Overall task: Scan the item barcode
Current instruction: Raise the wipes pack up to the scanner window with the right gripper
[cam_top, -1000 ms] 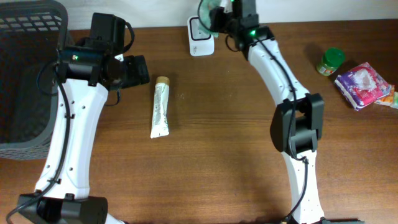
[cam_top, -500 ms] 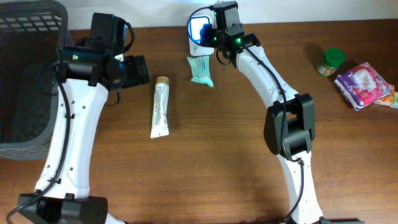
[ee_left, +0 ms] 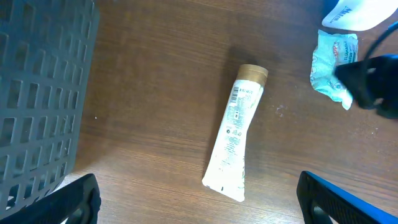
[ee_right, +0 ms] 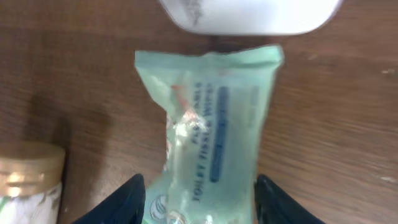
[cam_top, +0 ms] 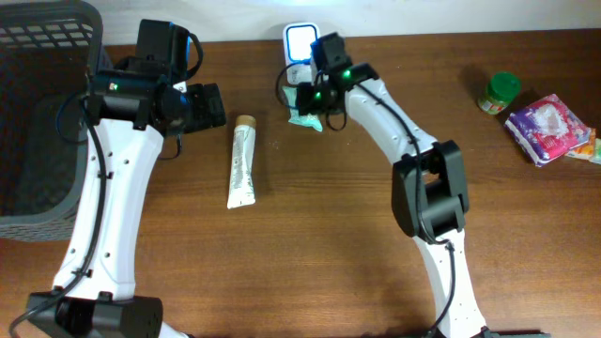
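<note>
Right gripper (ee_right: 200,188): fingers (ee_right: 134,199) apart, one on each side of the near end of a pale green wipes packet (ee_right: 211,137); contact with its edges can't be judged. Packet lies flat on the brown table (ee_right: 348,124), printed face up, far end just short of the white scanner (ee_right: 249,15) at the table's back edge. Overhead view: scanner face lit blue-white, packet just in front of it and mostly hidden under the right wrist. Left of the packet, the gold cap of a white tube (cam_top: 242,161); the tube lies lengthwise, cap pointing to the back, apart from the packet. Left gripper (ee_left: 196,186): fingers spread wide, nothing between them, hanging above the table beside the tube's capped end. Left arm rises from the front edge beside a dark grey mesh basket (cam_top: 38,113) at the far left. Far right, well apart from both arms: a green-lidded jar (cam_top: 500,91) and a pink-and-purple pack (cam_top: 547,127).
</note>
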### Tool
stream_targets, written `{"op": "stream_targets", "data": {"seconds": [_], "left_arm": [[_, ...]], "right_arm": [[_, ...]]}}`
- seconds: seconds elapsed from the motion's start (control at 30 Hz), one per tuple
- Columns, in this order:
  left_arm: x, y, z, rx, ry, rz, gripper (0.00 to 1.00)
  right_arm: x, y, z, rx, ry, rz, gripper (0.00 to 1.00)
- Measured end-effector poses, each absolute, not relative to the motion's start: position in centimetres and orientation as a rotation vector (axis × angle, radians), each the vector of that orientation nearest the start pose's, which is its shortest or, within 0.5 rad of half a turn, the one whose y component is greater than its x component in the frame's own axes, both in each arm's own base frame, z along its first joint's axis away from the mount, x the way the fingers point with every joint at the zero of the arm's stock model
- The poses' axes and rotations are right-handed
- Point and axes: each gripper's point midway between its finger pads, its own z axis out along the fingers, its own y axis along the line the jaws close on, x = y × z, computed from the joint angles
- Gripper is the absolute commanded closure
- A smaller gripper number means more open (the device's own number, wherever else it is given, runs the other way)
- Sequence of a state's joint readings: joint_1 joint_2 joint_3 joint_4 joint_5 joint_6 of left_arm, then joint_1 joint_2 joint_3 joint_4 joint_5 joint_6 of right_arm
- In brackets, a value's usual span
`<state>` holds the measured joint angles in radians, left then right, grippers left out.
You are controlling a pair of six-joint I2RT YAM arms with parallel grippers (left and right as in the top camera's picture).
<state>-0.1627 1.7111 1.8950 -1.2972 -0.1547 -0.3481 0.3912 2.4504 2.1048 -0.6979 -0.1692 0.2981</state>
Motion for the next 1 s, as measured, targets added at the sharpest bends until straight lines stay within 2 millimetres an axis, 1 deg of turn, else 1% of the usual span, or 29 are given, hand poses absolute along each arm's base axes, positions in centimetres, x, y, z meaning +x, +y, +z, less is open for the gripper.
{"op": "stream_targets", "data": {"seconds": [0.03, 0.07, 0.17, 0.2, 0.27, 0.43, 0.5, 0.53, 0.57, 0.7, 0.73, 0.77, 0.8, 0.87, 0.93, 0.97, 1.0], "left_arm": [[39.4, -3.8, 26.0, -0.294, 2.645, 0.043, 0.01], [39.4, -3.8, 26.0, -0.294, 2.645, 0.043, 0.01], [39.4, -3.8, 26.0, -0.294, 2.645, 0.043, 0.01], [39.4, -3.8, 26.0, -0.294, 2.645, 0.043, 0.01], [39.4, -3.8, 26.0, -0.294, 2.645, 0.043, 0.01], [39.4, -3.8, 26.0, -0.294, 2.645, 0.043, 0.01], [39.4, -3.8, 26.0, -0.294, 2.645, 0.043, 0.01], [39.4, -3.8, 26.0, -0.294, 2.645, 0.043, 0.01], [39.4, -3.8, 26.0, -0.294, 2.645, 0.043, 0.01], [39.4, -3.8, 26.0, -0.294, 2.645, 0.043, 0.01], [39.4, -3.8, 26.0, -0.294, 2.645, 0.043, 0.01], [39.4, -3.8, 26.0, -0.294, 2.645, 0.043, 0.01], [39.4, -3.8, 26.0, -0.294, 2.645, 0.043, 0.01], [39.4, -3.8, 26.0, -0.294, 2.644, 0.043, 0.01], [39.4, -3.8, 26.0, -0.294, 2.645, 0.044, 0.01], [39.4, -3.8, 26.0, -0.294, 2.644, 0.043, 0.01], [39.4, -3.8, 26.0, -0.294, 2.645, 0.043, 0.01]], "right_arm": [[53.8, 25.8, 3.7, -0.196, 2.658, 0.439, 0.50], [53.8, 25.9, 3.1, -0.201, 2.652, 0.417, 0.53], [53.7, 25.8, 1.8, -0.203, 2.642, 0.342, 0.73], [53.7, 25.6, 1.6, -0.208, 2.639, 0.322, 0.83], [54.1, 25.5, 1.8, -0.198, 2.618, 0.304, 0.96], [54.3, 25.2, 2.1, -0.192, 2.614, 0.280, 0.96], [54.2, 25.1, 2.7, -0.192, 2.612, 0.278, 0.96], [54.4, 25.2, 3.5, -0.190, 2.596, 0.284, 0.96], [55.0, 25.5, 4.9, -0.188, 2.560, 0.297, 0.96], [58.3, 26.5, 13.4, -0.171, 2.318, 0.368, 0.96], [59.3, 26.6, 16.2, -0.161, 2.236, 0.388, 0.96], [60.0, 26.5, 17.9, -0.151, 2.178, 0.398, 0.95], [60.6, 26.4, 19.1, -0.141, 2.135, 0.403, 0.94], [61.7, 25.5, 20.4, -0.108, 2.073, 0.381, 0.93], [62.7, 24.8, 20.5, -0.082, 2.035, 0.357, 0.93], [63.1, 24.6, 20.2, -0.071, 2.025, 0.341, 0.93], [63.6, 24.4, 18.9, -0.066, 2.032, 0.331, 0.94]]}}
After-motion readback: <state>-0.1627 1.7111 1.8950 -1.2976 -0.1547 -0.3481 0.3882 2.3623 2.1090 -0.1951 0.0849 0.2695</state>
